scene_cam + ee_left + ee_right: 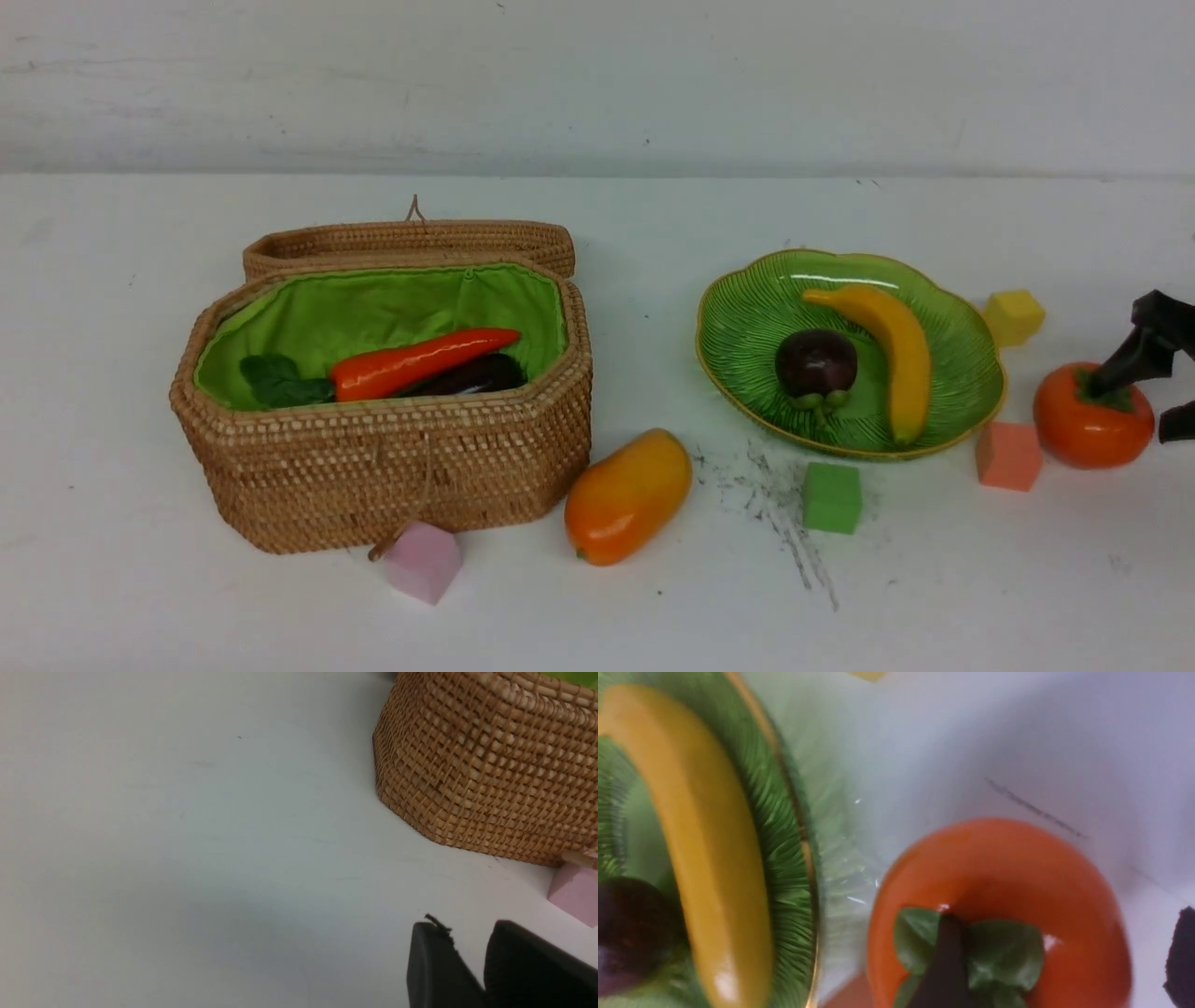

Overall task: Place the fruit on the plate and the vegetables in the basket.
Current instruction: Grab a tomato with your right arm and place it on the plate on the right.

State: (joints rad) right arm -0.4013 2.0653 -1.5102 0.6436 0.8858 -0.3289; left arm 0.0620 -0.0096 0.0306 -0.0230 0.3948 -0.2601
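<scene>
The right gripper [1153,392] stands wide open over the persimmon [1090,420] — one finger on its leaves, nothing gripped. The left gripper [472,961] hovers near the basket [392,448], jaws seemingly nearly closed and empty. The mango [627,497] lies between basket and plate [747,327].

White table [597,607], dark scuffs near centre front. Directly on it are seen: basket [392,467], plate [747,327], mango [627,496], persimmon [1088,429]. Four cubes are noted: pink [424,561], green [831,497], salmon [1007,455], yellow [1014,316].

Banana [894,353] on plate [747,317] (mango [627,496] left, before it).
</scene>
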